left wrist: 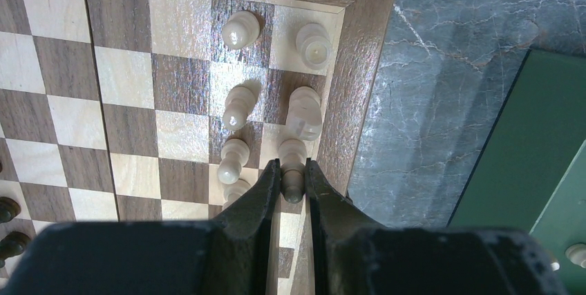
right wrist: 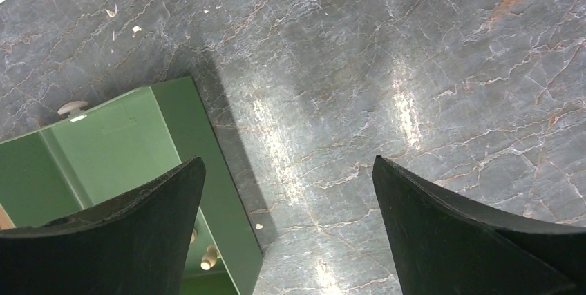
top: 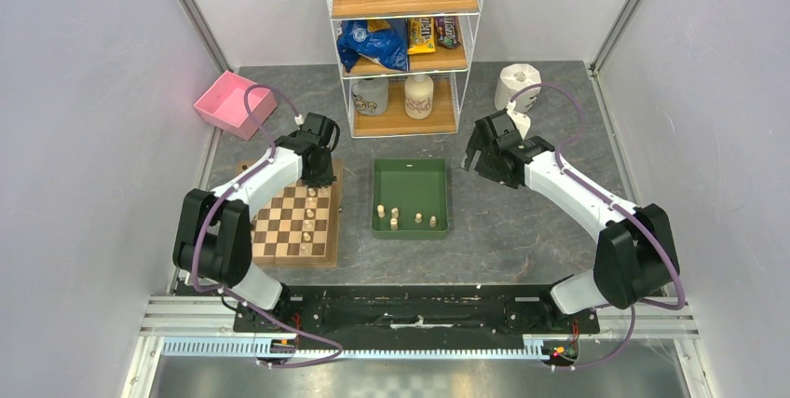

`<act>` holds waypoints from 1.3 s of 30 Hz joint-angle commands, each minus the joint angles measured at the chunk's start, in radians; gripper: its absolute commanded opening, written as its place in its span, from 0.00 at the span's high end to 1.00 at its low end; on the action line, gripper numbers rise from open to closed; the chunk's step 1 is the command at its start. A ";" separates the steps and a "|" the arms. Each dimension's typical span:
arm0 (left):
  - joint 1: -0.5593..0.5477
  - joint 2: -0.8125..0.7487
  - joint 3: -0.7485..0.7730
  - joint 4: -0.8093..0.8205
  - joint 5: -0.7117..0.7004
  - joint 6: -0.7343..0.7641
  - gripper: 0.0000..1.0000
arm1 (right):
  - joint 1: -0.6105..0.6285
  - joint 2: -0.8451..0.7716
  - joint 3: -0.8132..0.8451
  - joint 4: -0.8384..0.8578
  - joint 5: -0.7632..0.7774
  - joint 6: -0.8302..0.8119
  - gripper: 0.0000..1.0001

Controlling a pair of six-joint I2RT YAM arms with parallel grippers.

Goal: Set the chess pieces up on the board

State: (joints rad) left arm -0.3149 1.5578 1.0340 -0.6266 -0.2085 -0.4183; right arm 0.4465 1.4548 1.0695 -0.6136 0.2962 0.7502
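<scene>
1. Left claw (left wrist: 291, 172) is nearly pressed together and pinches one pale chess piece (left wrist: 293, 151) by its upper part. This piece is in the column of squares just beside the board's border. Whether its base touches the square, I cannot tell.
2. The board (top: 279, 235) lies on the grey counter (top: 522, 221), at 9 o'clock from the green tray (top: 410, 179). In the top view the left claw is over the board's 1 o'clock corner.
3. In the left wrist view, six other pale pieces (left wrist: 238, 105) stand on the squares close to this claw, in two columns. Most of them are at 12 o'clock from the fingertips, and two are just beside them at 9 o'clock.
4. Two dark pieces (left wrist: 8, 209) show at the 9 o'clock edge of the same view, well apart from the pale ones.
5. The right claw (right wrist: 287, 164) is spread wide and holds nothing. It hovers above bare counter, at 2 o'clock from the tray.
6. Several more pale pieces (top: 394, 217) are inside the tray, near its 6 o'clock wall.
</scene>
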 commanded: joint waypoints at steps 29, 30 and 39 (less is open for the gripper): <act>-0.145 -0.222 0.097 -0.031 0.051 0.037 0.46 | -0.005 -0.004 0.034 0.018 -0.006 -0.007 0.01; -0.181 -0.205 0.104 -0.029 0.054 0.035 0.46 | -0.004 -0.002 0.035 0.018 -0.010 -0.006 0.01; -0.412 -0.025 0.185 -0.002 0.089 -0.009 0.47 | -0.005 -0.020 0.028 0.017 -0.002 -0.008 0.01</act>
State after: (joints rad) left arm -0.6788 1.4845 1.1648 -0.6487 -0.1471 -0.4183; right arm 0.4465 1.4548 1.0695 -0.6136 0.2852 0.7479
